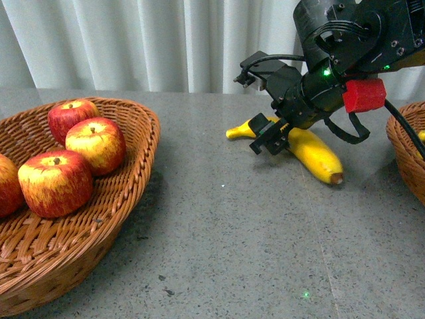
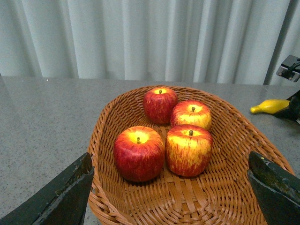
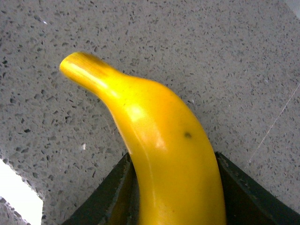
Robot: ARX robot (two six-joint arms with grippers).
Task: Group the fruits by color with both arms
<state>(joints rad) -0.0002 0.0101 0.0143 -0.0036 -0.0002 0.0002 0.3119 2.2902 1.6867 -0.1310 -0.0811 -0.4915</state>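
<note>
— Starting nearest: what's in the left basket?
— Four apples, with the left gripper hovering above them, jaws spread wide, holding nothing.
— And farther out?
— The right gripper has its fingers on either side of the banana, which lies on the grey table.

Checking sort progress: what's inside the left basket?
Four apples sit in the left basket, no bananas. The weave beneath them is covered, and the basket's near end is out of frame.
</note>
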